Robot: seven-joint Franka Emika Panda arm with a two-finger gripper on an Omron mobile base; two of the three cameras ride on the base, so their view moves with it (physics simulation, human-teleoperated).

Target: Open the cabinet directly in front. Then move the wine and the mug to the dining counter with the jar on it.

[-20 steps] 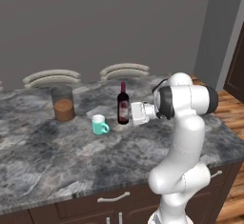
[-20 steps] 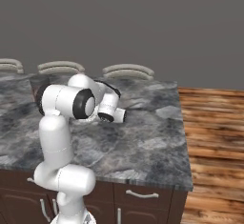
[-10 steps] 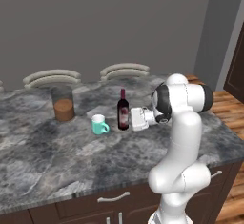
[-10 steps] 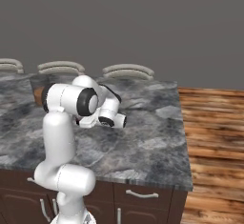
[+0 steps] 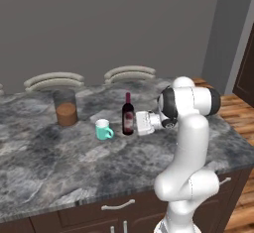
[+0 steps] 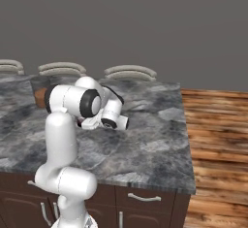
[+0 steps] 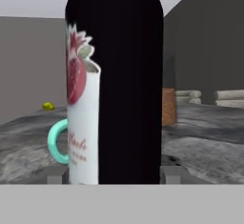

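We see the wine (image 5: 128, 119) standing upright on the grey marbled desk (image 5: 59, 167), the teal mug (image 5: 103, 129) just beside it and the jar (image 5: 65, 107) farther off toward the curved chair backs (image 5: 53, 81). The gripper (image 5: 139, 123) sits level beside the bottle, on the side away from the mug. The hand view brings what the base views cannot — the bottle's dark body (image 7: 114, 85) between the spread fingers, seemingly clasped though contact is hard to confirm, the mug's handle (image 7: 58, 142) peeking from behind.
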